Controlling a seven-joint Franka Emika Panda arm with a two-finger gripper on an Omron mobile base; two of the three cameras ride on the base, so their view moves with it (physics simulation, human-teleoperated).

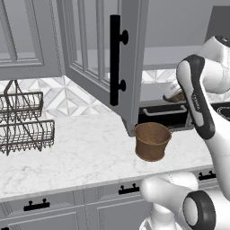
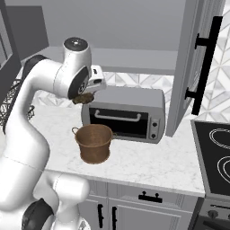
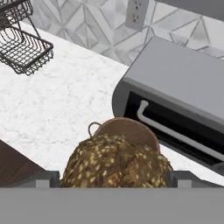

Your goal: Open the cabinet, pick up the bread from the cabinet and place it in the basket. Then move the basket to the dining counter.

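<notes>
The jaws stand wide, clamped on the bread — a seeded, lumpy brown roll, likely light and soft, best gripped gently across its middle. It hangs directly above the basket, which rests on the marble surface.

Solid-walled, rough-looking basket on a smooth veined marble bench; bread crusty and seed-speckled; toaster oven matt grey metal.
</notes>
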